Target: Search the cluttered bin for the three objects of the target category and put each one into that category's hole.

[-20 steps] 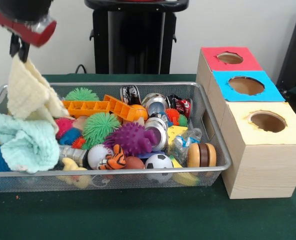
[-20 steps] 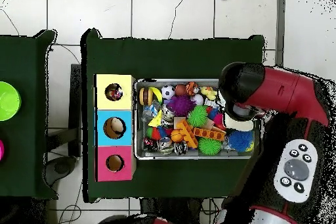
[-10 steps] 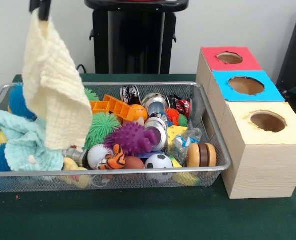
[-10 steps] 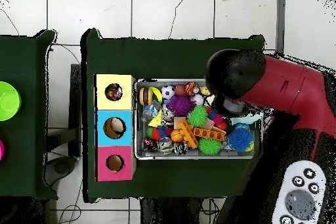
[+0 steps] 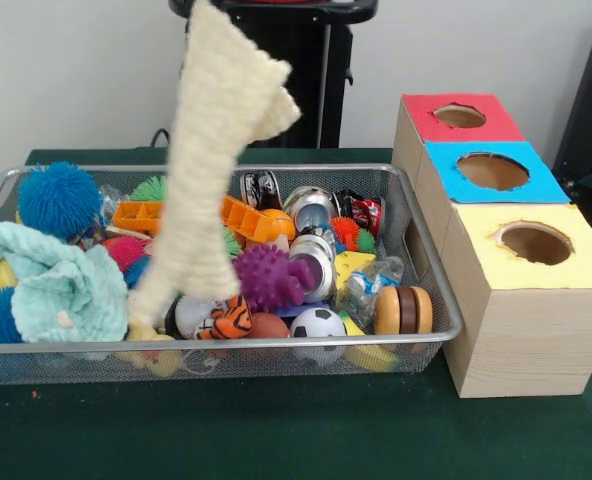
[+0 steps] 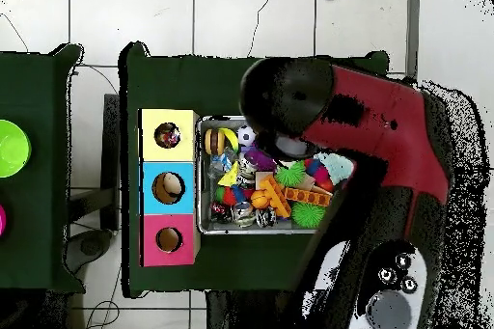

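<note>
Looking from the near edge of the green cloth-covered table, we first meet the cluttered bin, a shallow rectangle of silver wire mesh with a rounded metal rim, sitting left of centre. Along its near wall we see a black-and-white soccer ball, a striped orange tiger toy and a round brown-and-tan wooden yo-yo. At the near left a soft mint-green terry cloth lies bunched. Just behind, a knobbly purple spiky ball and a shiny metal tin fill the middle, with an orange ridged plastic block and a fuzzy blue ball farther back.

Hanging over the bin's centre, a pale yellow waffle-textured cloth drapes in a long twisted strip from the picture's top edge, its lower end reaching the toys. The gripper is closed on the cloth, though in the overhead view the red and black arm covers the bin's middle and hides it.

Right of the bin, touching its side, stand three pale wooden boxes with round holes: the yellow-topped box nearest, the blue-topped box behind it, the red-topped box farthest.
</note>
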Controlling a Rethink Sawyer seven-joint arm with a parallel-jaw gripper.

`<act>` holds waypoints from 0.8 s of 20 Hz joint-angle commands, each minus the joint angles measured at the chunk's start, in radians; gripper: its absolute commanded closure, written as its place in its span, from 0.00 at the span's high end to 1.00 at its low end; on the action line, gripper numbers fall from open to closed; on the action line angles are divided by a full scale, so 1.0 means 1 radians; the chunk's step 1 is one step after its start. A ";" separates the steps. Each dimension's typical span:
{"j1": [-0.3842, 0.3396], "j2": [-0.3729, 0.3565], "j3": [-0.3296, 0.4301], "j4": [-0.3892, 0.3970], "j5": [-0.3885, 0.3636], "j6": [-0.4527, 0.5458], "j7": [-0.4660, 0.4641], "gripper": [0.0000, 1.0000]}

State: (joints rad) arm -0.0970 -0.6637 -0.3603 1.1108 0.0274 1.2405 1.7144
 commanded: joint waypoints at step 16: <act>0.058 0.008 0.046 0.167 0.077 0.124 0.182 1.00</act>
State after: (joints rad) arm -0.0199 -0.6690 -0.3604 1.1279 0.0872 1.3186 1.7144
